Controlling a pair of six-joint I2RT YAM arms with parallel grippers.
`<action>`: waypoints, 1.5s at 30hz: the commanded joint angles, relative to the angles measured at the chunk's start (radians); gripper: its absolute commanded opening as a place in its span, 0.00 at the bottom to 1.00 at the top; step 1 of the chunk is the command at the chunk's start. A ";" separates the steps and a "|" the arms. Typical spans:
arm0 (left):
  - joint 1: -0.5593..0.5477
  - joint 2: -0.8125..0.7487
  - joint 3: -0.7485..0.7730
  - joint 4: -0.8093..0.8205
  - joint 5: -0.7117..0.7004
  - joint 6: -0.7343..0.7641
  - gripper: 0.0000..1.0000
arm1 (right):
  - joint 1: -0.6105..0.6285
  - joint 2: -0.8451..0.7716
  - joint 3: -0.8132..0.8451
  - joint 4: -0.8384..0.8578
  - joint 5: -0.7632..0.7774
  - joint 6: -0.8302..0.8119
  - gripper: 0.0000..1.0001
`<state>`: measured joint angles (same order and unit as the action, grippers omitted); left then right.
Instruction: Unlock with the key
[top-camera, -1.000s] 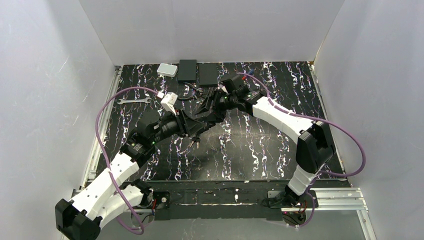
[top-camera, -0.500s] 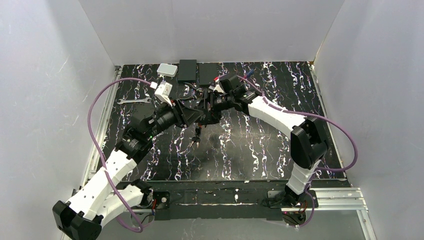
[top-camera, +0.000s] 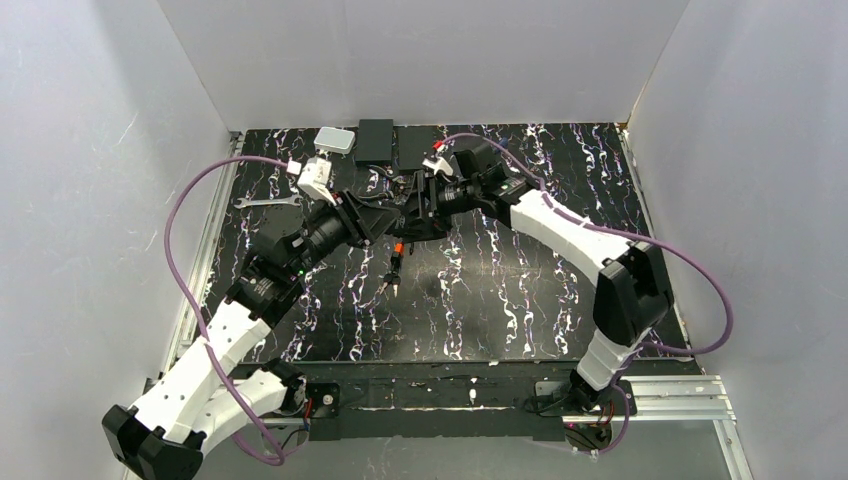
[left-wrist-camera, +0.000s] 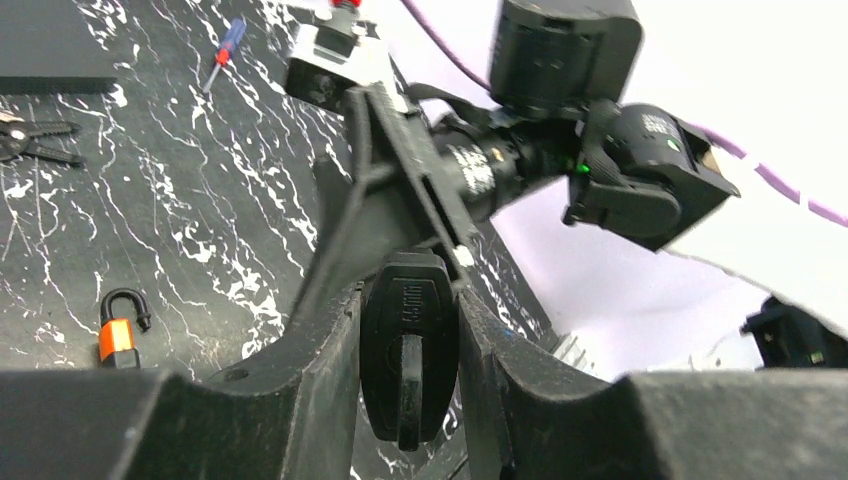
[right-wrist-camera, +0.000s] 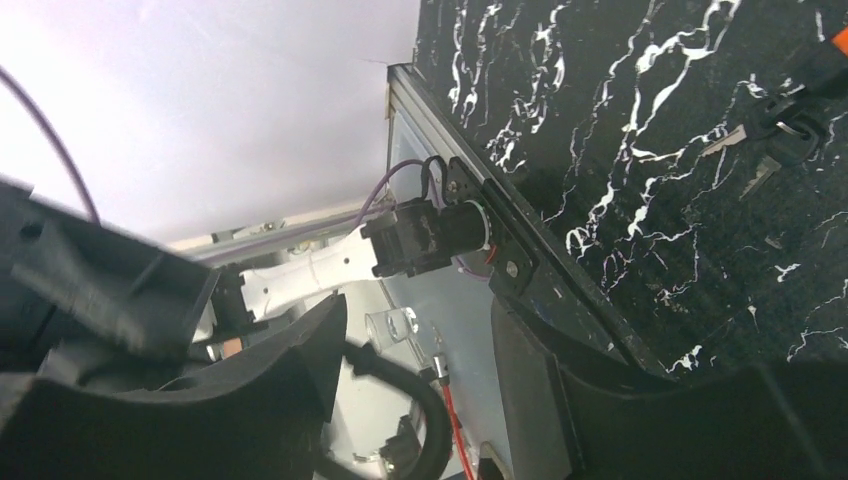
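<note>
L gripper (left-wrist-camera: 408, 300) fingers clamped on black object (left-wrist-camera: 408, 345), R gripper (right-wrist-camera: 415, 340) fingers apart w/ nothing between, key (top-camera: 390, 281) lying on marbled table (top-camera: 500, 290) at 6 o'clock of both grippers, orange piece (top-camera: 398, 248) at its 12 o'clock

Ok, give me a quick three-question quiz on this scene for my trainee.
1. True or false: the right gripper is clamped on the screwdriver.
2. The left gripper grips: A) a black object, B) a wrench, C) nothing.
3. Fill in: the key lying on the table has an ____ and black head.
Key: 1 false, it is open and empty; 2 A; 3 orange.
</note>
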<state>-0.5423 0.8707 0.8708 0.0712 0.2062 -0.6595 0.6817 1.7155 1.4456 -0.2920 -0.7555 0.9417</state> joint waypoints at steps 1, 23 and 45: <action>0.007 -0.027 0.084 0.106 -0.109 -0.057 0.00 | 0.000 -0.089 -0.006 -0.044 -0.101 -0.106 0.60; 0.007 -0.103 0.038 0.165 -0.112 -0.213 0.00 | -0.007 -0.480 -0.168 0.064 0.344 -0.373 0.78; 0.007 -0.007 0.126 0.165 0.015 -0.292 0.00 | 0.074 -0.360 -0.042 0.070 0.112 -0.695 0.69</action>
<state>-0.5385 0.8761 0.9220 0.1313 0.2036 -0.9365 0.7371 1.3427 1.3624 -0.2054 -0.5885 0.3078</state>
